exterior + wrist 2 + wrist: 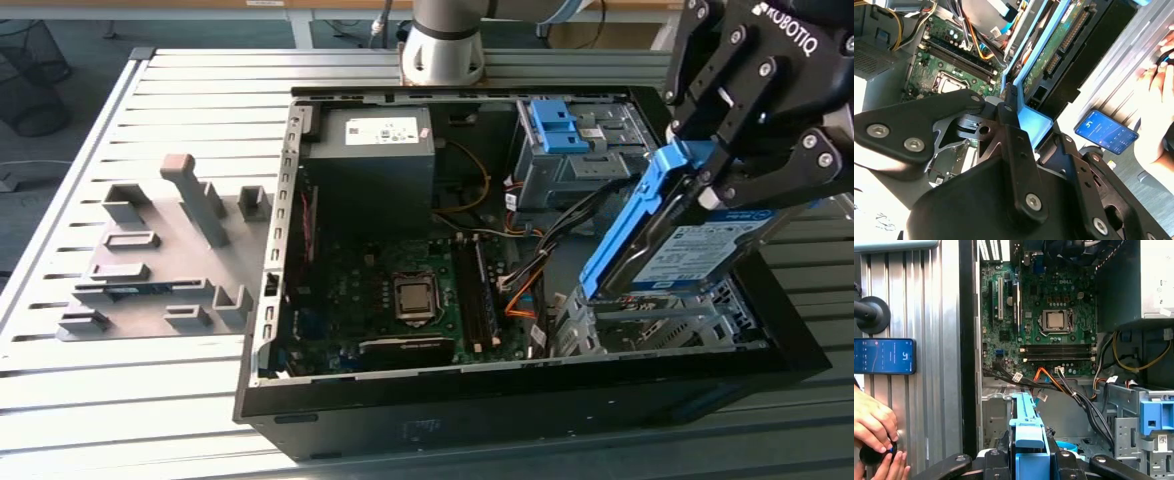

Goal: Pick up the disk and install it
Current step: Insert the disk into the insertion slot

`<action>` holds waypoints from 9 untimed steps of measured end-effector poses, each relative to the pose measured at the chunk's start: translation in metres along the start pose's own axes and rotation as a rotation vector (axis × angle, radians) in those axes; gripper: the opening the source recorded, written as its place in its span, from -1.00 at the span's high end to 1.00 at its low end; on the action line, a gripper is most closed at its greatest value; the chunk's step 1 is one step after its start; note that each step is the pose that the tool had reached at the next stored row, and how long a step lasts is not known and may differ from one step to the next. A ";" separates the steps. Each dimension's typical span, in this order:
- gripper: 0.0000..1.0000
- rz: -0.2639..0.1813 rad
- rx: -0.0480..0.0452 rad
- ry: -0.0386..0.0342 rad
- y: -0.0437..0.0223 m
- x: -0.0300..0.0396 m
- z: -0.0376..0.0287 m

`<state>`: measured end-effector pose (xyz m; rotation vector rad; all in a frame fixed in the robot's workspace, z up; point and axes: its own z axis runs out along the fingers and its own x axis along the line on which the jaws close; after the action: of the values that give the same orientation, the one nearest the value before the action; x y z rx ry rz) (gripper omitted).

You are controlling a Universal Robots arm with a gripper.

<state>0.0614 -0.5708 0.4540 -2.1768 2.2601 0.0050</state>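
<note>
The black two-fingered gripper has its jaws clamped on the disk, a flat silver hard drive with a white-and-blue label in a blue plastic carrier frame. The disk hangs on edge and tilted, over the silver metal drive cage in one corner of the open black computer case. Whether it touches the cage cannot be told. Inside the case lie the green motherboard and the large grey power-supply box, with a bare blue plastic bracket near the case's far wall. Outside the case, on the slatted metal table, a dark smartphone with a lit screen lies near the case wall, and a person's hand rests just beside it.
</note>
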 end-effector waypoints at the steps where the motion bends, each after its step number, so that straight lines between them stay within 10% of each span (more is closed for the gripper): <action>1: 0.25 0.000 0.0000 0.0001 -0.0012 0.0000 0.0006; 9: 0.25 0.000 0.0000 0.0001 -0.0106 -0.0004 0.0056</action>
<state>0.0721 -0.5708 0.4483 -2.1770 2.2601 0.0049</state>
